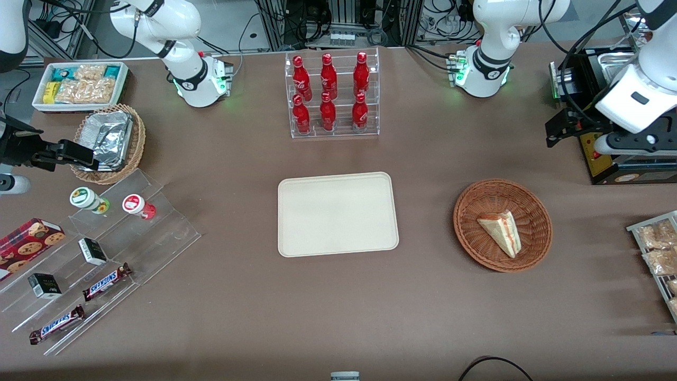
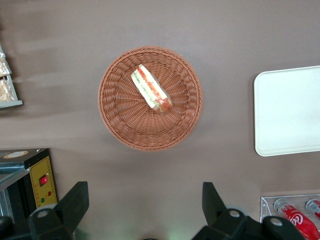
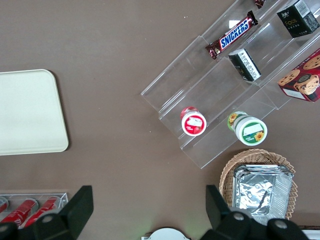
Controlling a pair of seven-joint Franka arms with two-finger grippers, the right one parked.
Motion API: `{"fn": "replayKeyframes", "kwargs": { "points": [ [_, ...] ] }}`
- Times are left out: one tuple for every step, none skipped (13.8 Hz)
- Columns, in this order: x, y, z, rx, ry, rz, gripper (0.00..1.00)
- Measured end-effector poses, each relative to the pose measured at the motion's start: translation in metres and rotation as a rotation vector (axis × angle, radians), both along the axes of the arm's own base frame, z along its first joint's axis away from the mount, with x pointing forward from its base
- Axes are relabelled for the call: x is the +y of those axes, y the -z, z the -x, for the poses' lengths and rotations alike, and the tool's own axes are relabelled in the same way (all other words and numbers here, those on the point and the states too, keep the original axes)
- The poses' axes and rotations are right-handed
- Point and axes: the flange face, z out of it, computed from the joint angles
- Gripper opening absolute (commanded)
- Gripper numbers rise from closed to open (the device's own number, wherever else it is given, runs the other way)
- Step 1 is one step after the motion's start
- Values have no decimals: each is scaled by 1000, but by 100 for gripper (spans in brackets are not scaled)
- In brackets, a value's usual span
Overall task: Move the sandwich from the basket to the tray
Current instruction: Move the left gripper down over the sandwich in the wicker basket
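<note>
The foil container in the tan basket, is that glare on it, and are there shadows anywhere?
Front view: the foil container shines with bright patches; soft shadows streak the table. Left wrist view: the open gripper, well clear of the basket, looks dark; the sandwich is evenly lit.

The brown table (image 1: 423, 317) carries the tray (image 1: 338, 214), basket (image 1: 470, 238) and bottle rack (image 1: 334, 95).

Front view overhead, wrist views downward from apparently mid-height, all sharing the tray (image 1: 337, 214).
</note>
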Motion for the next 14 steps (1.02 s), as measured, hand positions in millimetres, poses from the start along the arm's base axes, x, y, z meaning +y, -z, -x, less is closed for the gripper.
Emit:
{"fn": "replayKeyframes", "kwargs": {
  "points": [
    [6,0,0,3,-10,0,100],
    [9,0,0,9,-16,0,100],
    [10,1,0,11,-17,0,100],
    [10,1,0,12,-16,0,100],
    [10,3,0,16,-16,-1,100],
    [10,8,-2,25,-18,-2,100],
    [11,18,-5,31,-22,-3,100],
    [11,31,-9,29,-35,-3,100],
    [12,48,-13,19,-58,-3,100],
    [13,68,-16,6,-91,-3,100],
    [13,87,-18,-6,-133,-2,100],
    [13,107,-18,-17,-183,-2,100],
    [12,127,-18,-30,-227,0,100],
    [12,146,-17,-49,-268,3,100]
  ]
}}
